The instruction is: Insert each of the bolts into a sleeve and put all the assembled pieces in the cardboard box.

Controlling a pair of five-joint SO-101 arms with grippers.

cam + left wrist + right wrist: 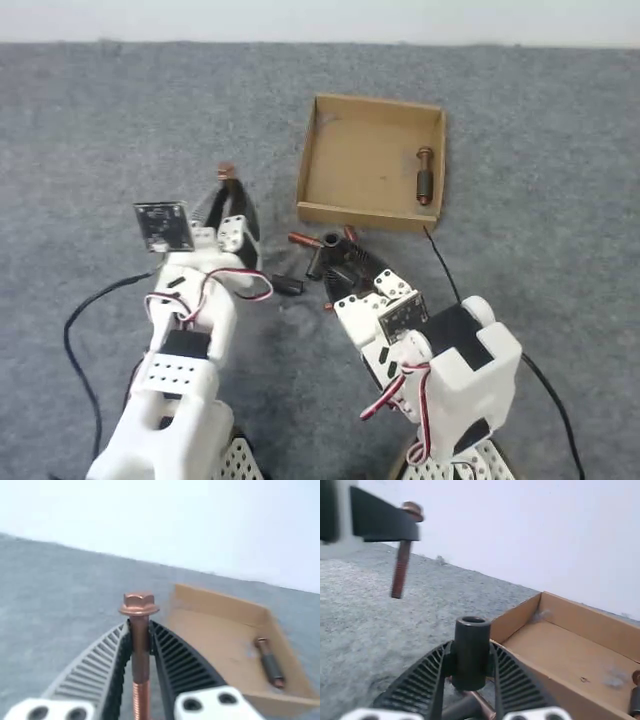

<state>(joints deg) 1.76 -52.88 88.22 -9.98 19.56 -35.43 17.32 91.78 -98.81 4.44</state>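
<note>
The bolt (139, 605) stands upright in the left gripper (140, 630), whose ribbed fingers are closed on its shank just under the hexagonal head. The threaded end runs off the edge of the left wrist view. From the right wrist view this same bolt hangs above the grey carpet (100, 120), threads down, and the fingers around it are a dark blur cut off at the corner. The right gripper (471, 660) is clamped on a black sleeve (471, 635) with its open end up, well apart from the bolt. Its lower end is hidden between the fingers, and a loose bolt (476, 701) lies partly covered underneath. In the high view this gripper sits just in front of the cardboard box (360, 160), among a cluster of dark and copper parts that is hard to sort out. A loose sleeve (288, 284) lies apart between the two arms. Inside the box, against its right side wall, one assembled piece (425, 175) lies flat.
</note>
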